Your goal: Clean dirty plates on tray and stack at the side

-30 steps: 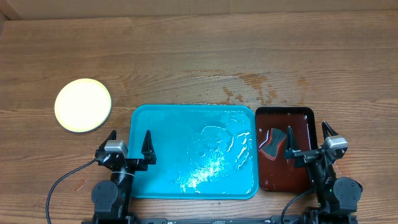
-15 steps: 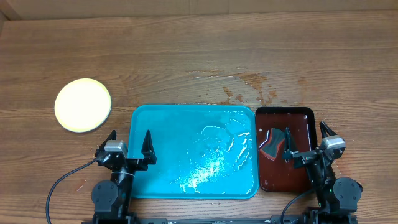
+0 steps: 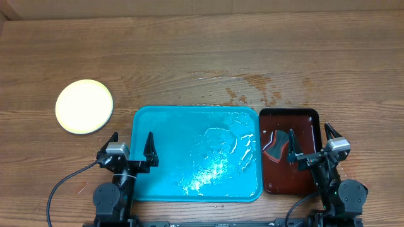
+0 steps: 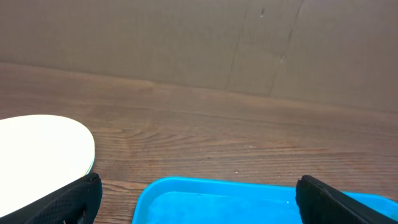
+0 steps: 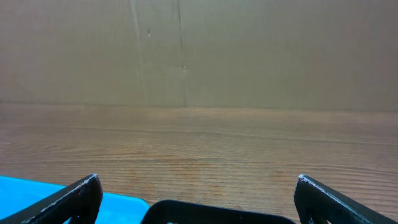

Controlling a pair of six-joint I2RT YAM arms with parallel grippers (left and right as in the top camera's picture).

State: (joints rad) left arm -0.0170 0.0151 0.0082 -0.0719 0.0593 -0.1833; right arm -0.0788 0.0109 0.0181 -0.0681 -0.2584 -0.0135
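Light falls evenly from above in the overhead view: bright and soft, with shadows faint and short. The wet film on the turquoise tray (image 3: 151,126) throws white glare patches right of its centre, and the wet patch (image 3: 252,88) on the wooden table (image 3: 189,50) looks darker than the dry wood. The pale yellow plate (image 3: 84,106) is close to washed out, its face a flat glow. The dark red-brown tray (image 3: 306,123) carries a dull sheen. Focus is sharp, and wood grain and tray edges run straight to the frame's borders. Both wrist views are dimmer and softer — the fingers (image 4: 71,199) of the left gripper (image 4: 198,196) and those of the right gripper (image 5: 198,198) read as near-black shapes, and the plate in the left wrist view is blown to plain white.
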